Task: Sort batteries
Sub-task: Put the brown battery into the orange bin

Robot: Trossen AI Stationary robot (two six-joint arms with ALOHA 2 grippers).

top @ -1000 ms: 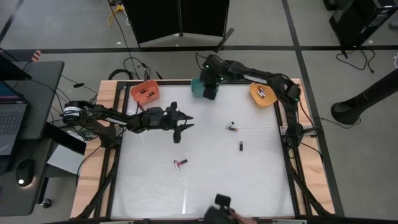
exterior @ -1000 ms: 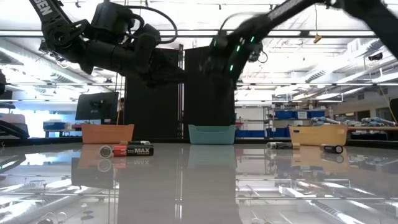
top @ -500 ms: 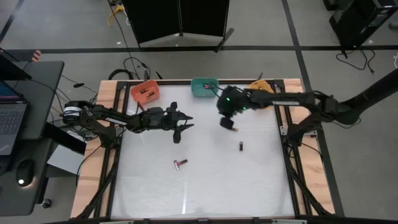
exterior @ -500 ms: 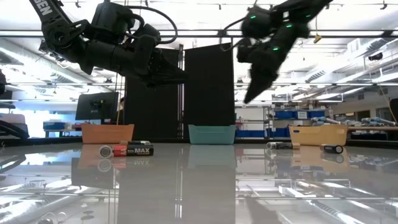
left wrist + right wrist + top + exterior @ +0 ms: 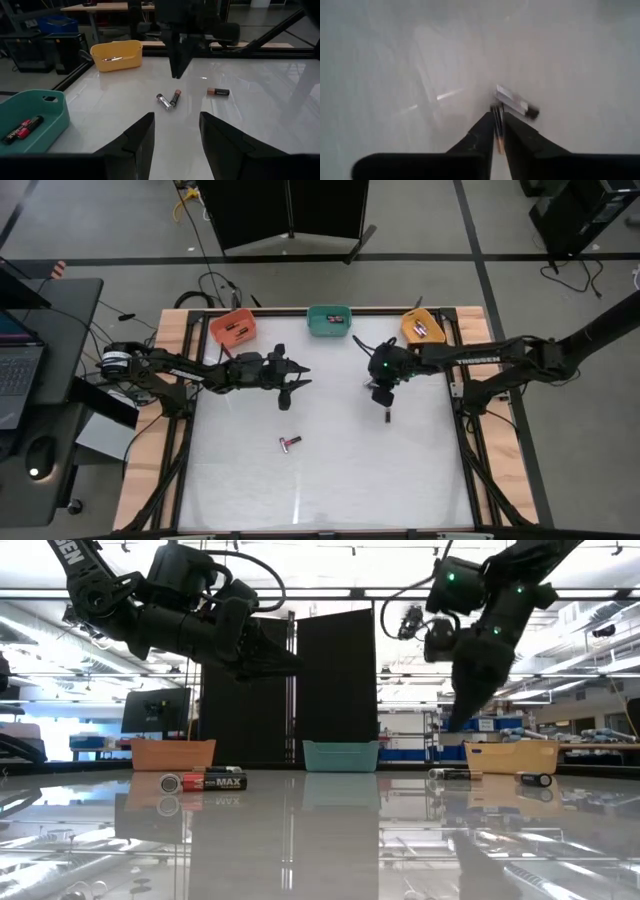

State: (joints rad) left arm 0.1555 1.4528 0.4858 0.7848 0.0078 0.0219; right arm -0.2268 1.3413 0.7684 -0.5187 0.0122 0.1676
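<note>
The right arm reaches in low over the tabletop (image 5: 330,480) with its wrist bent down, so the right hand (image 5: 383,393) points at the surface without touching it. Its fingers are drawn close, leaving only a narrow slit, and they hold nothing. Directly beneath its tip lies a pair of batteries (image 5: 168,99), one silvery and one dark with a copper end, touching at an angle. A third, dark battery (image 5: 218,92) lies just beyond the hand, on the side away from the bins. The right wrist view shows the dark one through the slit between the fingers (image 5: 479,134). The low view alone shows the clear gap between hand and tabletop. The left arm is stretched level from the other side, and the left hand (image 5: 295,378) hangs above the surface with fingers partly open and empty. A red battery (image 5: 290,443) lies below and just in front of it.
</note>
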